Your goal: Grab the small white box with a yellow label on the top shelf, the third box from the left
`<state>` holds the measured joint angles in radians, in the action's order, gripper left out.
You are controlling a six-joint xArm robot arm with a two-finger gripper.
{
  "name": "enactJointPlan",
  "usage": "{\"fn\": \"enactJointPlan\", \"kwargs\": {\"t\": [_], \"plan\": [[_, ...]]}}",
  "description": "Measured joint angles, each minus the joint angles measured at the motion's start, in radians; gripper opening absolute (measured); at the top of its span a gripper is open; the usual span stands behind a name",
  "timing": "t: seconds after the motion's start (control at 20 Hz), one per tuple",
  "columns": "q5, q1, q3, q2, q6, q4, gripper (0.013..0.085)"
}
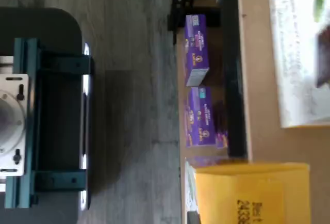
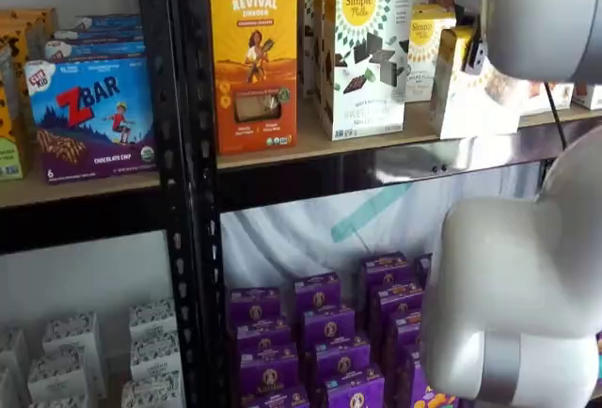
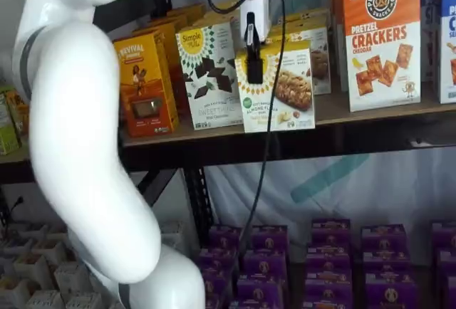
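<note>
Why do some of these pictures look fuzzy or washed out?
Wrist view: turned sideways, with the white box smeared. In a shelf view the arm bulks large and soft up close. In a shelf view the gripper on that box looks sharper.

A mock shop set up for testing is shown: black perforated uprights (image 2: 179, 145) carry tan boards stocked in rows with boxed snacks, Pretzel Crackers cartons (image 3: 381, 38) beside the gripper (image 3: 254, 63), purple boxes (image 3: 328, 252) ranked below it.
</note>
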<state>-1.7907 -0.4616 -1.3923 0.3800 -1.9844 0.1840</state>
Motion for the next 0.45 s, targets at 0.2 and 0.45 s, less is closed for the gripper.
{"fn": "enactJointPlan", "kwargs": {"t": [0.2,0.45], "plan": [[-0.021,0.012,0.053,0.060,0.011,-0.011,0.0290],[-0.042,0.020,0.089,0.103,0.021,-0.010,0.0290]]}}
